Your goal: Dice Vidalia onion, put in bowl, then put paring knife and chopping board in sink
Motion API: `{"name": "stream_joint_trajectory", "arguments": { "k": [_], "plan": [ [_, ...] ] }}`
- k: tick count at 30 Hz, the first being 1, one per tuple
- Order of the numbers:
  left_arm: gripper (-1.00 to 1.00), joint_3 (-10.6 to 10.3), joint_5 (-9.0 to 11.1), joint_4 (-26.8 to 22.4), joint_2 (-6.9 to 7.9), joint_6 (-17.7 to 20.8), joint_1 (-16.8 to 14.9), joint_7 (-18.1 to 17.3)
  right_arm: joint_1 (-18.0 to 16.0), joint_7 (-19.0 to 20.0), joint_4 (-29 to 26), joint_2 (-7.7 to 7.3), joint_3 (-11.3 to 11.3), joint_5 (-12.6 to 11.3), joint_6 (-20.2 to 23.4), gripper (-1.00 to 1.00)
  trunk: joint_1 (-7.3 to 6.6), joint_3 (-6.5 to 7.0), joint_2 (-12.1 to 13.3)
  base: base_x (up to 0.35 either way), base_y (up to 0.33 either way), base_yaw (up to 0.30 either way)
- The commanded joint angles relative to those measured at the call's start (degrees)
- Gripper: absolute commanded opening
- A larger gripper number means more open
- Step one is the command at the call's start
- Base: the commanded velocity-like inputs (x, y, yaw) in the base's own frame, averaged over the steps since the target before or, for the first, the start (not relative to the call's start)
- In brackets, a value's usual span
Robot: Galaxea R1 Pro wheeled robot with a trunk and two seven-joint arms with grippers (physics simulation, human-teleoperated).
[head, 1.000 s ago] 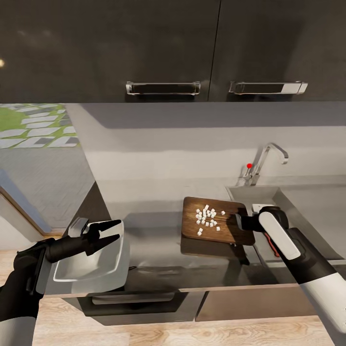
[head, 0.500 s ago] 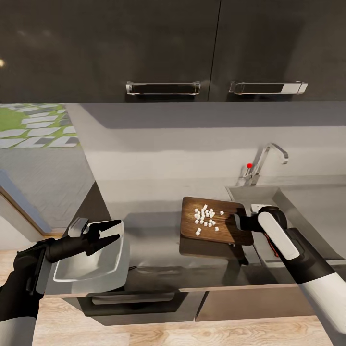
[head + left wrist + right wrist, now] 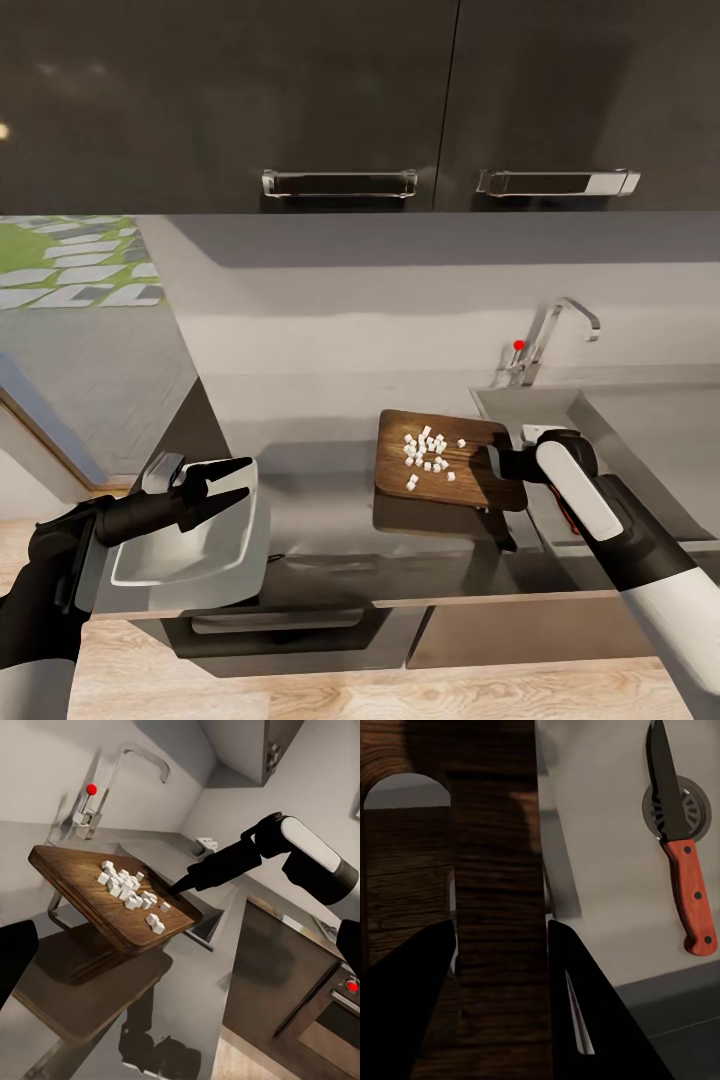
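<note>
Since a second ago, your dark brown wood-grain chopping board (image 3: 450, 470) has crept a touch leftward, carrying its pile of small white diced onion cubes (image 3: 428, 455) along; your left arm has stayed put. Your right gripper (image 3: 499, 945) is clamped on the board's handle end, one black finger on each side of the wood beside the slot. From the left wrist camera you can see the board tilted and lifted clear of the glossy grey countertop (image 3: 90, 1005), its reflection beneath it.

Only your right wrist camera fully reveals the slim grey-bladed paring knife with the red-orange handle (image 3: 679, 832), lying in the stainless-steel sink (image 3: 607, 832) with its blade over the round drain. Your left gripper (image 3: 235, 485) hangs with fingers parted, gripping nothing, above the white squarish shallow bowl (image 3: 190, 550) near the counter's front edge. The curved chrome tap (image 3: 550, 340) stands behind the board.
</note>
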Motion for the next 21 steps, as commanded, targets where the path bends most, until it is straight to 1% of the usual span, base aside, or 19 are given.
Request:
{"name": "stream_joint_trajectory", "arguments": {
  "k": [1,13,21],
  "plan": [
    [1.0,0.01,-0.02,-0.02,0.01,0.61,-0.05,-0.22,-0.08,-0.63,-0.05,-0.06,0.16,-0.48,0.13,-1.0,0.03,-0.11,-0.12,0.0,0.0,0.0],
    [1.0,0.01,-0.04,-0.02,0.0,0.61,-0.05,-0.22,-0.08,-0.67,-0.05,-0.06,0.23,-0.46,0.05,-1.0,0.03,-0.06,-0.12,0.0,0.0,0.0],
    [1.0,0.01,-0.02,-0.02,0.0,0.61,-0.05,-0.22,-0.08,-0.71,-0.05,-0.06,0.23,-0.46,0.05,-1.0,0.03,0.29,-0.12,0.0,0.0,0.0]
  ]
}}
